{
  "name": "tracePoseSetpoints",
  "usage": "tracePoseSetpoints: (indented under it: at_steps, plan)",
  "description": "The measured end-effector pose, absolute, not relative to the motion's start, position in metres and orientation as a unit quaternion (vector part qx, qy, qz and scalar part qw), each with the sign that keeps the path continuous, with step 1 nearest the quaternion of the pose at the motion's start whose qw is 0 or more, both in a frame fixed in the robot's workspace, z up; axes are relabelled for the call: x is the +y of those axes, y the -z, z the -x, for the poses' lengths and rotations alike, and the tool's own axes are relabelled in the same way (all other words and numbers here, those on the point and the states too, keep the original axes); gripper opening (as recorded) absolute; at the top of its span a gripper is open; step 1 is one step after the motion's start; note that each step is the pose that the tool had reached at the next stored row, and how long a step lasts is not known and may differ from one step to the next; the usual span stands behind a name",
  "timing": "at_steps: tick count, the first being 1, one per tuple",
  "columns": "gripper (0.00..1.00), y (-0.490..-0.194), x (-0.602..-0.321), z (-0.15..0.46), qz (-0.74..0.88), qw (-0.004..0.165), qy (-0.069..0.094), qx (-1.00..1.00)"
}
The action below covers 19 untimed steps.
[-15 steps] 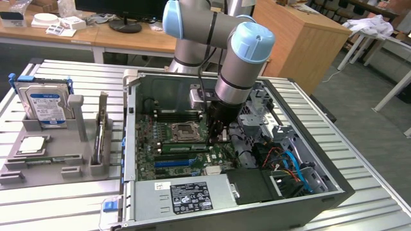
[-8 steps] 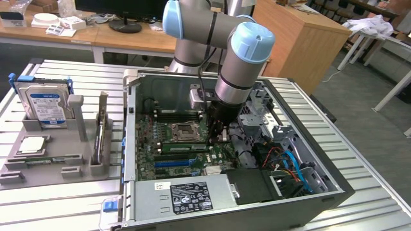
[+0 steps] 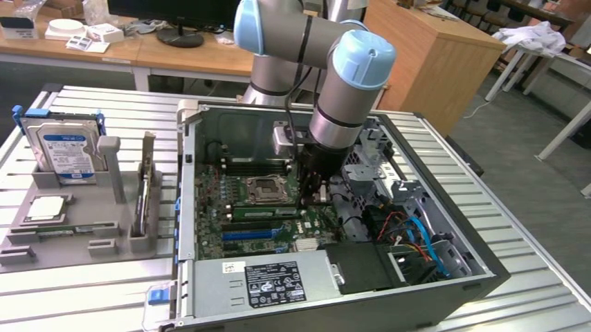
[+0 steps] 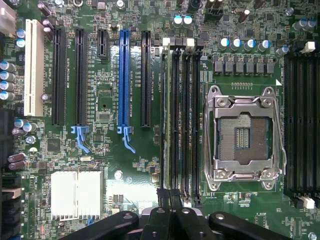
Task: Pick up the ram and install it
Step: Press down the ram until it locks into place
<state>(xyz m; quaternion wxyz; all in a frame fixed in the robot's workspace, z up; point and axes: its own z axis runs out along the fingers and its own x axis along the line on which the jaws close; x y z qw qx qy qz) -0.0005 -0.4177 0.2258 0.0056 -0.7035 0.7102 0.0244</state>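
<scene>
The ram (image 3: 263, 211) is a long green stick standing on edge in a memory slot on the motherboard, just beside the empty processor socket (image 3: 261, 187). From the wrist view it is a thin grey-green strip (image 4: 165, 125) in the outermost of the black slots. My gripper (image 3: 311, 197) reaches down inside the open computer case. Its black fingers are shut together (image 4: 169, 197) right over the near end of that strip. I cannot tell whether they pinch the ram or only rest against it.
Metal case walls enclose the motherboard, with a power supply (image 3: 268, 280) at the front and drive cage and cables (image 3: 416, 235) on the exterior view's right. A grey parts tray (image 3: 93, 256) on the left carries a hard drive (image 3: 65, 149), a square processor chip (image 3: 48, 207) and another upright card (image 3: 146, 187).
</scene>
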Motion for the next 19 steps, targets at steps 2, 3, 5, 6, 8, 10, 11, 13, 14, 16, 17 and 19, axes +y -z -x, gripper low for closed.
tracePoseSetpoints:
  at_steps: [2, 3, 5, 6, 8, 10, 11, 13, 14, 16, 17, 19]
  plan:
    - [0.11, -0.229, -0.418, 0.001, 0.704, 0.006, -0.024, 0.710]
    - [0.11, -0.231, -0.418, 0.001, 0.704, 0.006, -0.024, 0.710]
    - [0.11, -0.234, -0.418, 0.001, 0.704, 0.005, -0.024, 0.710]
    - [0.11, -0.236, -0.418, 0.001, 0.704, 0.005, -0.024, 0.710]
    - [0.11, -0.239, -0.418, 0.001, 0.704, 0.005, -0.024, 0.710]
    - [0.11, -0.242, -0.418, 0.001, 0.704, 0.005, -0.024, 0.710]
    - [0.11, -0.244, -0.418, 0.001, 0.704, 0.005, -0.024, 0.710]
    - [0.11, -0.248, -0.418, 0.001, 0.704, 0.005, -0.024, 0.710]
    - [0.11, -0.249, -0.418, 0.001, 0.704, 0.005, -0.024, 0.710]
    - [0.11, -0.253, -0.418, 0.001, 0.704, 0.005, -0.024, 0.710]
    - [0.11, -0.254, -0.418, 0.001, 0.704, 0.005, -0.024, 0.710]
    - [0.11, -0.257, -0.418, 0.001, 0.704, 0.005, -0.024, 0.710]
